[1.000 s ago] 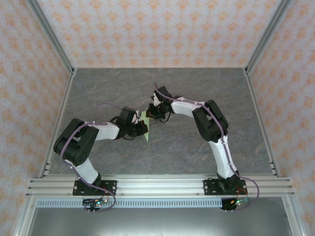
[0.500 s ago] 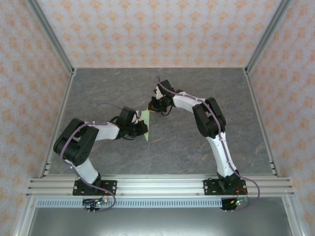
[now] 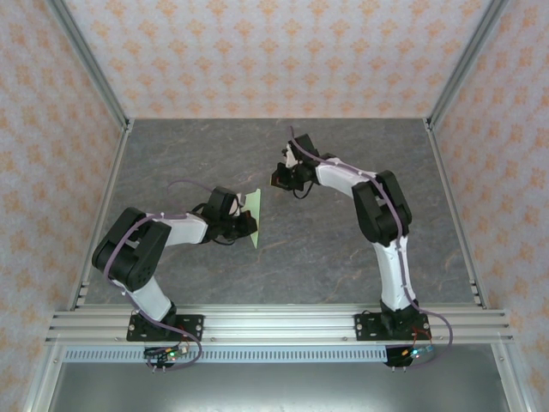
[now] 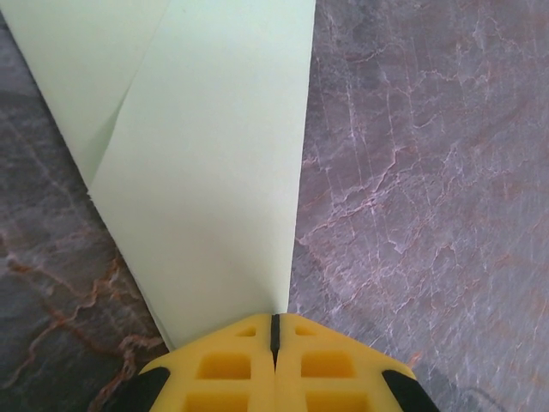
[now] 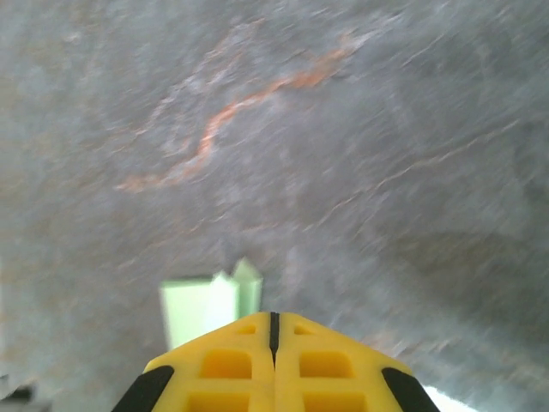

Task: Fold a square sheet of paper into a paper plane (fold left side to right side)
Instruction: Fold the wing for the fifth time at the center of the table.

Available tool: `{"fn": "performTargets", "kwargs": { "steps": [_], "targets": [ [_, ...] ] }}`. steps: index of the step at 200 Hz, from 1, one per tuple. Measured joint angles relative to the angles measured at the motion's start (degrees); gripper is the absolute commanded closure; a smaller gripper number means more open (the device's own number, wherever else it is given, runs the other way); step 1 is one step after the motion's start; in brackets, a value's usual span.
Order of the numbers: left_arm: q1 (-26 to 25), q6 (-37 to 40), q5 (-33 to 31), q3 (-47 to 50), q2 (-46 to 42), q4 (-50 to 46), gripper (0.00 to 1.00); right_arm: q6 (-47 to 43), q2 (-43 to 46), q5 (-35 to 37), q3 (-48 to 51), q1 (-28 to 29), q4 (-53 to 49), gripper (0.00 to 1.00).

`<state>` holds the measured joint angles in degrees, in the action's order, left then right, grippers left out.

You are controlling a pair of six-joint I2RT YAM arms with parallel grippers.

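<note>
This is a robot test cell in a lab, not a lived-in room. A grey marble-patterned tabletop [image 3: 343,249] is boxed in by silver aluminium frame posts [image 3: 90,64] and flat wall panels papered in a pale orange floral print [image 3: 274,51]. Two white-and-black jointed robot arms [image 3: 377,215] are bolted to a ribbed aluminium rail [image 3: 274,324] along its near edge.

Left fingers [image 4: 225,371] closed; right fingers [image 5: 225,367] closed

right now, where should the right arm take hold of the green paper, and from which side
The far end of the folded paper, approached from the right. The left gripper sits shut against its left side, while the long right edge is straight and free, facing the right gripper.
</note>
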<state>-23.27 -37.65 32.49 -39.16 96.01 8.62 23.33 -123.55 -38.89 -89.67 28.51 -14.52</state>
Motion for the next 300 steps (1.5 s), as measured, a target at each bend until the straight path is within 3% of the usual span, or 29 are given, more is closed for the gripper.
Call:
{"fn": "performTargets", "kwargs": {
  "steps": [71,164,300],
  "targets": [
    [0.00,0.00,0.00,0.00,-1.14,-2.45,1.00,7.17,-1.90,-5.46,2.03,6.25,8.17,1.00],
    [0.00,-1.57,3.50,-0.20,-6.19,-4.31,1.00,6.23,-6.38,-4.15,-0.37,6.10,4.72,1.00],
    [0.00,-2.82,6.08,1.95,-1.53,-2.84,1.00,4.07,-6.47,-2.91,-2.08,6.21,0.79,1.00]
  ]
}}
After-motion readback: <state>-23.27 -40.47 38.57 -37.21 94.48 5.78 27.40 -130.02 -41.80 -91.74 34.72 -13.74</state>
